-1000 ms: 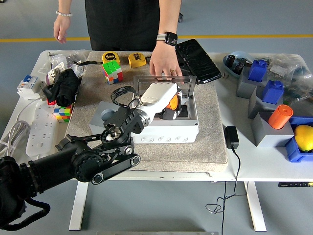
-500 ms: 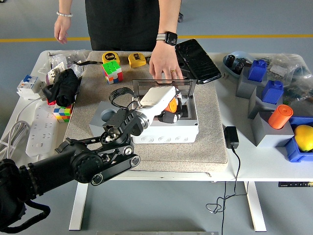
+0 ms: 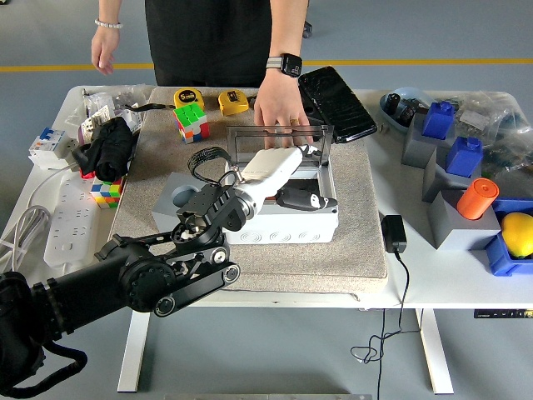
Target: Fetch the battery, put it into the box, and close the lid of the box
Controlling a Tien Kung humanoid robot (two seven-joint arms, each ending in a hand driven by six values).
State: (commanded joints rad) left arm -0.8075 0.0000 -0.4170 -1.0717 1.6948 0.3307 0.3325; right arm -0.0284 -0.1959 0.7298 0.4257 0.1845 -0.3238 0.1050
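Left hand (image 3: 291, 179) at frame centre reaching into the open white box (image 3: 287, 218), fingers spread holding nothing, battery hidden, clear lid (image 3: 279, 140) upright, person's hand (image 3: 281, 107) just behind it, grey mat on desk (image 3: 433, 275)

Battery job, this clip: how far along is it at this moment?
Fetching looks done: the left hand is over the open box. Earlier an orange item showed under the palm; now it is hidden, but the hand has opened, so the battery is released. The lid stands upright, a person's hand at its far edge. Closing it remains.
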